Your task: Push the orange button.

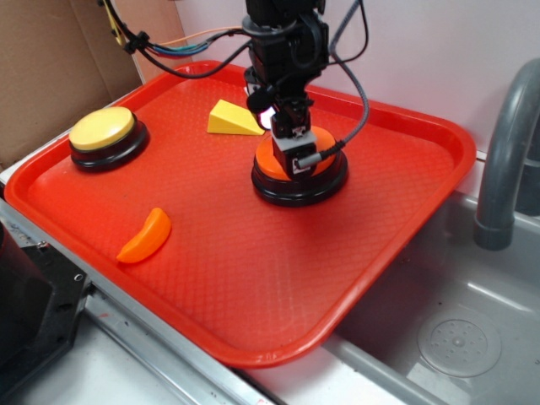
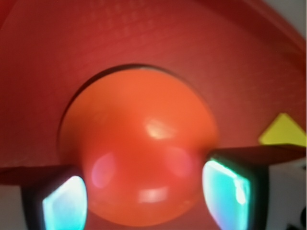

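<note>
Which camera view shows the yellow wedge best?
The exterior view: the yellow wedge lies whole on the red tray, behind the orange button and the gripper. The wrist view shows only a blurred yellow corner of it at the right edge.

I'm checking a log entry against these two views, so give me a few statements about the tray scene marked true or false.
1. The claw is directly over the orange button. True.
2. The yellow button sits in the sink. False: it stands on the red tray, near its left corner.
3. In the wrist view the claw fingers stand apart, on either side of the orange dome. True.
4. The orange slice lies on top of the yellow wedge. False: they lie well apart, the slice near the front edge, the wedge toward the back.
5. The grey faucet rises from the middle of the tray. False: it stands off the tray, at the right by the sink.
</note>
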Motion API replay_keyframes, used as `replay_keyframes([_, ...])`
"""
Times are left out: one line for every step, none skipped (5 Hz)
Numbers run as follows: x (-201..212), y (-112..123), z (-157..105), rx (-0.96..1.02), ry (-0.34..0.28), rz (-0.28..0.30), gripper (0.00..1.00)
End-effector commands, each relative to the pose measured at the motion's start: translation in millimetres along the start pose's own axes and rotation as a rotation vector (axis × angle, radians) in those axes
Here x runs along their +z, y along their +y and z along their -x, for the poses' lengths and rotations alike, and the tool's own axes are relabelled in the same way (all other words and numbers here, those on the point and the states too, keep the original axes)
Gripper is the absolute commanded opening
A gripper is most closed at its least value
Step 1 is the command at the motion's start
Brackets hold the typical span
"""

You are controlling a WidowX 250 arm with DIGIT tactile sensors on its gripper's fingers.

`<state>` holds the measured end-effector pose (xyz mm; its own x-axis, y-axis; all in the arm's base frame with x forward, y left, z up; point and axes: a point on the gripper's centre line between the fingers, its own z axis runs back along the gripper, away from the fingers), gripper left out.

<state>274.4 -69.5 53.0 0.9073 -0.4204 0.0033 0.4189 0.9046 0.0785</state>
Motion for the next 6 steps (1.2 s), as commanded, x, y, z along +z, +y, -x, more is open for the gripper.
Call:
replay_keyframes([50.4,8.2,-4.7,0.042,-0.102,-0.046,1.00])
replay_keyframes([58.0,9.3,-8.7,0.053,-0.137,-0.029,1.00])
replay_keyframes([26.6,-5.3,-11.9,0.010,-0.078,0.028,1.00])
replay_keyframes([12.0,-16.8,-6.5,0.002,-0.032,0.034,1.00])
replay_keyframes([0.6,-11.6,0.5,0.021,-0.017,0.025,1.00])
replay_keyframes([19.8,-3.4,-0.3,0.030,-0.046,0.007,1.00])
